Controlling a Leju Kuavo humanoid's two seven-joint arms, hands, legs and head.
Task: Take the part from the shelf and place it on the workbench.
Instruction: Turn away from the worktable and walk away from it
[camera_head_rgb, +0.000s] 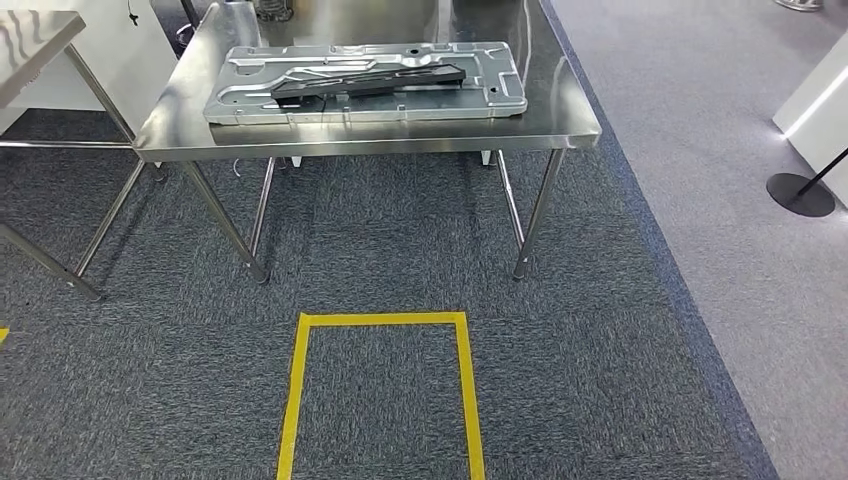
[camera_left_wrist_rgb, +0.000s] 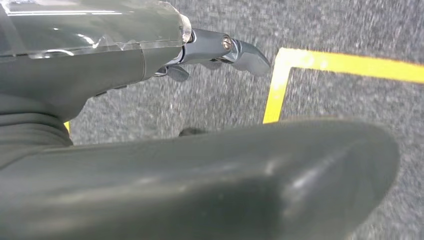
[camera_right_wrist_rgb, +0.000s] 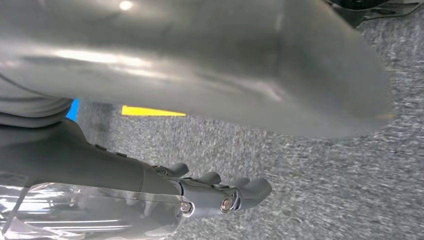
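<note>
A steel workbench (camera_head_rgb: 570, 128) stands ahead of me in the head view. On it lies a large flat silver stamped metal panel (camera_head_rgb: 490, 88), and a long black part (camera_head_rgb: 370, 82) rests on top of the panel. My left hand (camera_left_wrist_rgb: 115, 70) hangs over grey carpet, its fingers (camera_left_wrist_rgb: 240, 52) stretched out apart from the thick thumb (camera_left_wrist_rgb: 240, 175), with nothing in it. My right hand (camera_right_wrist_rgb: 125, 185) also hangs above the carpet, its fingers (camera_right_wrist_rgb: 235, 192) slightly bent and apart from the thumb (camera_right_wrist_rgb: 225, 65), holding nothing.
A yellow tape rectangle (camera_head_rgb: 297, 390) marks the carpet in front of the workbench; its tape (camera_left_wrist_rgb: 345, 63) lies below my left hand. A second steel table (camera_head_rgb: 30, 45) stands at the left. At the right are a black round stand base (camera_head_rgb: 800, 194) and a white unit (camera_head_rgb: 818, 95).
</note>
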